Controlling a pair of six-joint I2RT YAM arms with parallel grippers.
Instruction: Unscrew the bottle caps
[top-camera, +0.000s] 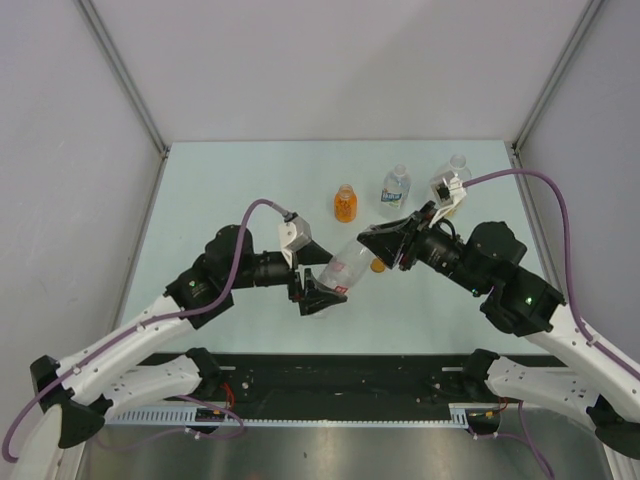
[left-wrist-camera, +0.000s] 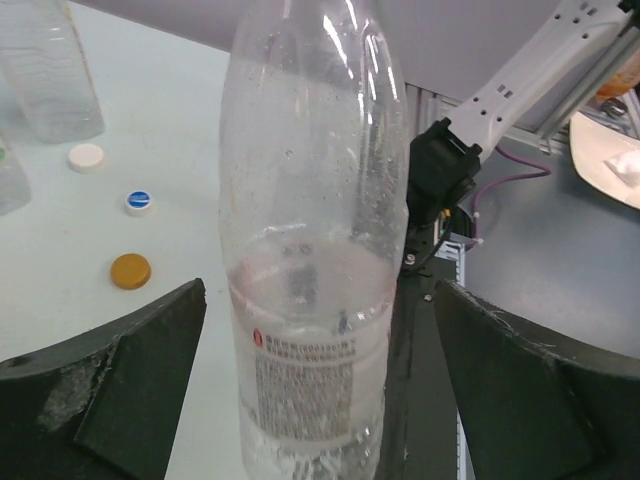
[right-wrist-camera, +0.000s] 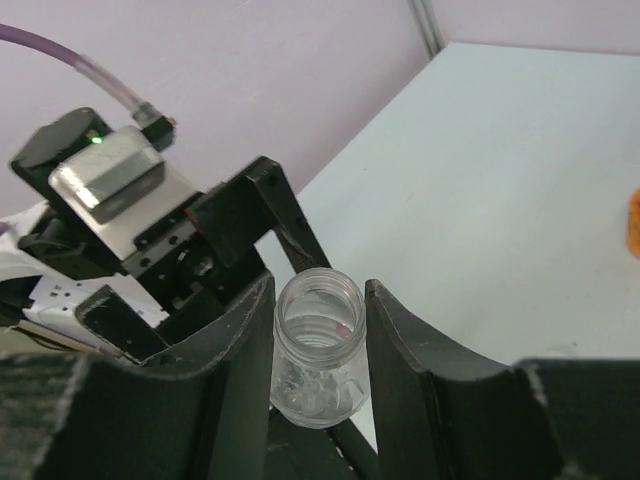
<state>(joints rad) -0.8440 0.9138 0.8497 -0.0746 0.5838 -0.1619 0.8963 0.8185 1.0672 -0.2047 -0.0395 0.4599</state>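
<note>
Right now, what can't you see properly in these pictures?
- Top view: the big clear bottle is mostly hidden behind the right wrist's camera.
- Left wrist view: the red-labelled bottle has its neck cut off by the top edge, and its label print is too blurred to read.
- Caps: only a white cap, a blue cap and an orange-brown cap show; a fourth appears in no view.

Left arm (top-camera: 130, 335), right arm (top-camera: 575, 355): white links, black joints, 2 purple cables (top-camera: 245, 215) (green LEDs); left pincer (top-camera: 318, 295), right pincer (top-camera: 380, 252) black.
</note>
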